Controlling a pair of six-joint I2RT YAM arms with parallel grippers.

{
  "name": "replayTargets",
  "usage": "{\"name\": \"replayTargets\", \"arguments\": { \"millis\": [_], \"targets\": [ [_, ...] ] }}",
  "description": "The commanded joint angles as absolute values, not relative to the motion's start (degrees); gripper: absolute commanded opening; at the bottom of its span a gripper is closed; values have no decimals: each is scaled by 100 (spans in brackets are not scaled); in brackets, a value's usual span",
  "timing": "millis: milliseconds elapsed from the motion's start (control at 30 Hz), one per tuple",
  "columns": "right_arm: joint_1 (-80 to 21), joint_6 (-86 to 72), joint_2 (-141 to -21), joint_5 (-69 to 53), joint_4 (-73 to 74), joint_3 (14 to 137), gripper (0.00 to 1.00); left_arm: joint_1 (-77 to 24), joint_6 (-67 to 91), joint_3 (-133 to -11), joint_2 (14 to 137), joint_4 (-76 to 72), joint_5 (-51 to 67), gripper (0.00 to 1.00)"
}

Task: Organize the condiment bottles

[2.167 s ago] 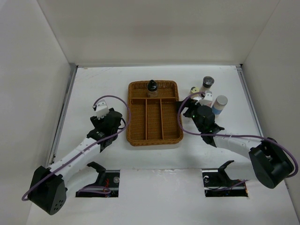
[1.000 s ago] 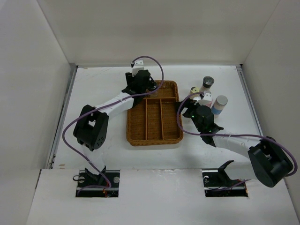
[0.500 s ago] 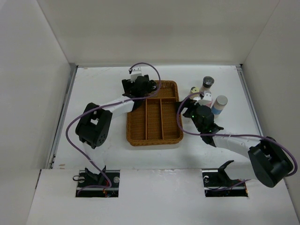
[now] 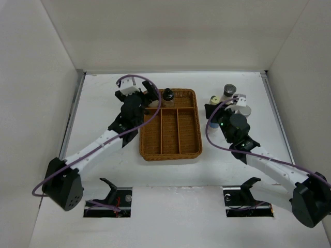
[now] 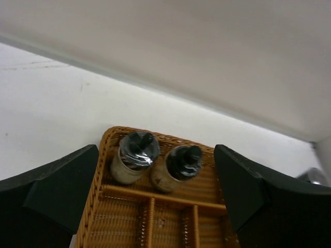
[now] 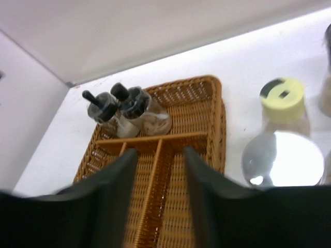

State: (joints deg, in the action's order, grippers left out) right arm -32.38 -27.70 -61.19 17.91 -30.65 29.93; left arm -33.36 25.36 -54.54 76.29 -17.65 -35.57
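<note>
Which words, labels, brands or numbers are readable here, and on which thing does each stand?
No text can be read.
The dark-capped bottles in the tray show no legible label.
The yellow cap bears a dark mark, too blurred to read.
The silver cap is plain.

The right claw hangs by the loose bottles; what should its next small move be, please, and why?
Probably shift the right claw toward the silver-capped bottle and open it wider before lowering around the bottle: the claw is empty but only partly open, and that bottle stands outside the wicker tray.

Light: bright, even, from above
Shadows: faint, soft-edged
Glare: silver cap (image 6: 282,157) blown white
Blur: wrist views soft, foreground unfocused
</note>
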Motion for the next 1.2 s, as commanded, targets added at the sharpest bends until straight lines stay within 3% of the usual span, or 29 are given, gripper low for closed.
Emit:
{"name": "replayTargets", "arguments": {
  "millis": [0,67,167,333,433,633,800,1167],
  "targets": [
    [-2818,-2707,-5871,1793,-2140,3821,35,-3633,2759,-4521,6893,-2328,-3507,94],
    [-2441,-2593,-6002,1775,-1287,4365,29,-3844,2830,-3976,6524,-2486,-3411,86],
    [-1948,-2295,-6432,1942,-450,5043,32,-4344,3032,-3079,5979,-2846,-3235,66],
    [-1508,-1960,-7258,2232,429,6053,70,-5224,3383,-1813,5301,-3444,-2893,59],
    [-1367,-1820,-7978,2337,895,6704,83,-5436,3498,-1241,5133,-4014,-2664,59],
    [-1024,-1661,-8902,2321,1002,7251,92,-5322,3525,-686,5352,-5429,-2251,62],
    [-927,-1617,-9447,2083,1055,7663,95,-5260,3647,-413,5747,-6178,-1952,65],
    [-813,-1547,-10318,1942,1037,8297,95,-5207,3797,-343,5765,-6161,-1723,68]
  ]
}}
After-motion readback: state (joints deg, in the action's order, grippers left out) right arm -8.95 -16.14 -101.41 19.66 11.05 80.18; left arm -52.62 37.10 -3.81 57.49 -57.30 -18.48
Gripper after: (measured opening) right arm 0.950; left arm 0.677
